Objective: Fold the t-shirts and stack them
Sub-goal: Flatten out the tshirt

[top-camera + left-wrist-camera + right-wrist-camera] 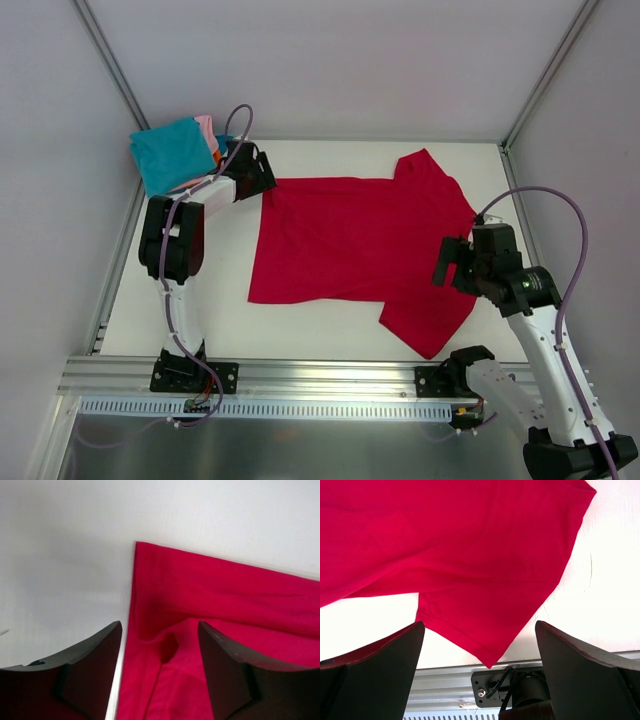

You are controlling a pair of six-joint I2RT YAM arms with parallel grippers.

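A large bright red t-shirt (350, 235) lies spread flat on the white table, its sleeves to the right. My left gripper (262, 178) is at the shirt's far left corner. In the left wrist view that gripper (160, 625) is open, with the red cloth (225, 595) and a small pucker (170, 647) lying between the fingers. My right gripper (443, 262) hovers open over the near sleeve (485, 605), with nothing between its fingers. At the back left lies a pile of t-shirts: teal (172, 152) on top, pink (205, 128) and orange (216, 157) showing at its edge.
An aluminium rail (320, 375) runs along the table's near edge and carries both arm bases. The right arm's base mount (510, 690) shows just beyond the sleeve tip. White walls and frame posts (110, 60) enclose the table on three sides.
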